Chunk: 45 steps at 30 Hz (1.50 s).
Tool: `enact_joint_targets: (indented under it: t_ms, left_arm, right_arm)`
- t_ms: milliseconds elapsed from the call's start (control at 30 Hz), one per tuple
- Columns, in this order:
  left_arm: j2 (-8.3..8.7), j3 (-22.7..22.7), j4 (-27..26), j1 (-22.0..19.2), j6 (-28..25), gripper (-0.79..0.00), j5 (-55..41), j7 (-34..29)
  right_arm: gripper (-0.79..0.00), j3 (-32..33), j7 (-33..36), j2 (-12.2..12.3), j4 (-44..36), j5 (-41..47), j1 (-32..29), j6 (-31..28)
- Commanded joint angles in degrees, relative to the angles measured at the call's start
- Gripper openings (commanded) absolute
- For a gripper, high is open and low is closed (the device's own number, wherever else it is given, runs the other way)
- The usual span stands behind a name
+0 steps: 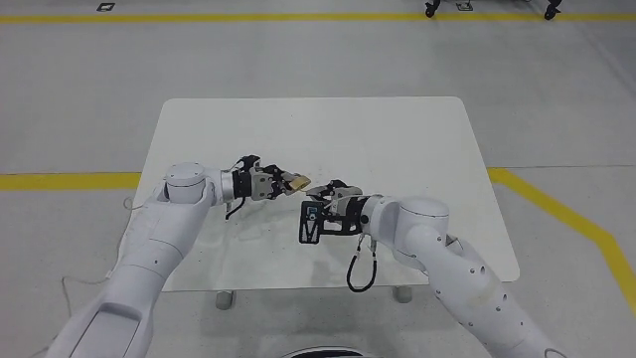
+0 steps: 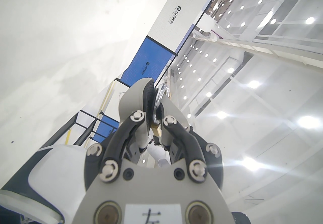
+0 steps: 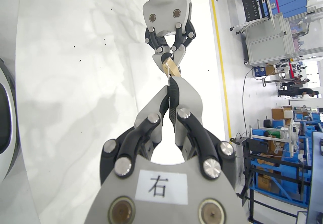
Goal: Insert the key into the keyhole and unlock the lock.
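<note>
The white table [image 1: 397, 129] is spanned by both arms, which meet above its middle, a little toward 6 o'clock of its centre in the top view. The left arm [image 1: 189, 187] is laid in from 8 o'clock and the right arm [image 1: 427, 224] from 4 o'clock, so the two wrists are pointed at each other almost nose to nose. This facing is judged to be chosen so that key and keyhole can be lined up on one axis in the air, clear of the tabletop.

The left gripper [image 2: 154, 93] is clamped on the lock [image 3: 172, 68], a small brass padlock. It is pinched at the shackle end. The steel shackle [image 2: 161, 90] is seen between the fingers in the left wrist view, and the brass body is left projecting toward 3 o'clock in the top view. Held so, the keyhole end is presumably offered bare to the other arm.

The right gripper [image 3: 171, 84] is drawn narrow, its ribbed pads [image 3: 173, 102] pressed together on the head of the key [image 3: 167, 75], which is hidden between them. The thin silver blade is seen running from the fingertips to the lock's near end. Whether it is already seated in the keyhole or merely laid against the brass cannot be told.

Insertion is judged to be the step in hand, with the unlocking turn not yet made. A firm hold on the lock will be needed so that the twist is resisted.
</note>
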Motion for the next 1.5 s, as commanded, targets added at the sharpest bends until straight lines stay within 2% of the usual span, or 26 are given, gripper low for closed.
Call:
enact_joint_targets:
  t_ms: [0, 133, 233, 367, 467, 600, 900, 1033, 1467]
  left_arm:
    - [0.0, 0.0, 0.0, 0.0, 0.0, -0.785, 0.0, 0.0]
    - [0.0, 0.0, 0.0, 0.0, 0.0, -0.785, 0.0, 0.0]
    - [0.12, -1.2, -0.6, 0.9, 0.6, -0.785, -1.6, 3.1]
    - [0.52, -2.2, -2.5, 1.4, 2.3, -0.785, -1.6, 5.2]
    - [0.82, -2.3, -5.1, 2.0, 3.9, -0.785, -0.2, 7.2]
    - [1.21, -1.9, -9.2, 2.8, 7.2, -0.785, 2.4, 10.0]
    - [1.68, -2.9, -13.9, 4.7, 9.6, -0.785, 1.2, 12.5]
    - [1.79, -3.1, -14.6, 5.1, 9.9, -0.785, 0.7, 13.4]
    - [2.13, -2.3, -15.7, 5.1, 9.5, -0.785, 1.3, 13.0]
  right_arm:
    - [-0.785, 0.0, 0.1, 0.0, 0.0, -0.1, 0.0, -0.1]
    - [-0.785, 0.0, 0.1, 0.0, 0.0, -0.1, 0.0, -0.1]
    - [-0.785, -0.1, -0.4, 0.0, 0.6, -0.5, -0.1, 0.4]
    - [-0.785, -1.3, -2.5, 0.4, -0.7, -8.0, -0.3, 2.0]
    - [-0.785, -2.7, -1.5, 1.2, -3.9, -18.0, -0.7, 0.7]
    - [-0.785, -5.5, -3.6, 2.1, -6.5, -30.0, -1.6, 0.1]
    - [-0.785, -9.0, -6.6, 2.5, -5.2, -39.8, -1.3, 0.2]
    - [-0.785, -9.9, -7.1, 2.6, -4.7, -42.5, -1.0, 0.4]
    - [-0.785, -10.6, -4.8, 1.6, -3.6, -42.6, -0.1, 0.0]
